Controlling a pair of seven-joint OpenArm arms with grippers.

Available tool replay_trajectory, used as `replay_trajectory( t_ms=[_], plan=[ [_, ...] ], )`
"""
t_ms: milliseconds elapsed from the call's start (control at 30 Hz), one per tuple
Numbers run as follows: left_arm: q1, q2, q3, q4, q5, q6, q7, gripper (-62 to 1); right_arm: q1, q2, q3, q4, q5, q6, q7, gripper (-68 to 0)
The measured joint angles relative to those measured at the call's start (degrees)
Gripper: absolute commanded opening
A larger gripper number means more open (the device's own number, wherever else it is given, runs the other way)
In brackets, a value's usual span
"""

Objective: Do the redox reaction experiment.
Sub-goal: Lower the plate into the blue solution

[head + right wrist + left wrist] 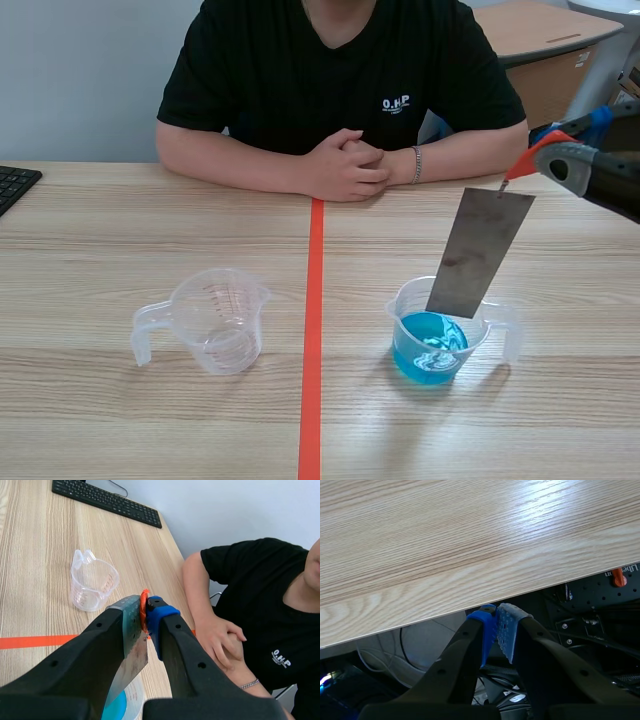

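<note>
- The right gripper (pixel 566 150) (pixel 145 613) has its jaws closed narrowly on an orange-red clip (pixel 530 156) (pixel 144 606). It is raised over the right side of the table (pixel 100 230).
- A grey metal plate (pixel 480 250) (pixel 133 652) hangs from the clip, tilted, with its top to the right and its lower end to the left.
- The plate's lower end is inside the rim of the cup of blue liquid (pixel 432 345) (pixel 120 706). Whether it touches the liquid cannot be told.
- That cup stands right of the orange tape line (pixel 313 330) (pixel 35 641), with its handle pointing right.
- The left gripper (pixel 498 624) has its pads pressed together on nothing. It sits just off the table's near edge, a little higher than the tabletop.
- An empty clear cup (pixel 215 320) (pixel 92 582) stands left of the tape line, well apart from the blue one, with its handle to the left.
- A person in a black shirt sits at the far side, with clasped hands (pixel 345 165) (pixel 223 641) resting on the table near the far end of the line.
- A black keyboard (pixel 12 186) (pixel 105 500) lies at the far left edge.
</note>
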Motion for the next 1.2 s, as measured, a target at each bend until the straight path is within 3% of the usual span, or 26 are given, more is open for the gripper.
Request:
replay_trajectory(
  t_ms=[433,600,833,1200],
  plan=[
    [-0.4,0.0,0.0,-0.7,0.0,0.0,0.6,-56.8,0.0,0.0,0.0,0.0,0.0,-0.1,0.3,-66.0],
    [-0.4,0.0,0.0,-0.7,0.0,0.0,0.6,-56.8,0.0,0.0,-1.6,-0.8,-0.7,-3.5,3.0,-66.0],
    [-0.4,0.0,0.0,-0.7,0.0,0.0,0.6,-56.8,0.0,0.0,-4.0,-2.6,-2.5,-5.0,4.6,-66.0],
    [-0.4,0.0,0.0,-0.7,0.0,0.0,0.6,-56.8,3.5,-0.1,-8.1,-5.0,-2.7,-5.1,5.4,-66.0]
  ],
)
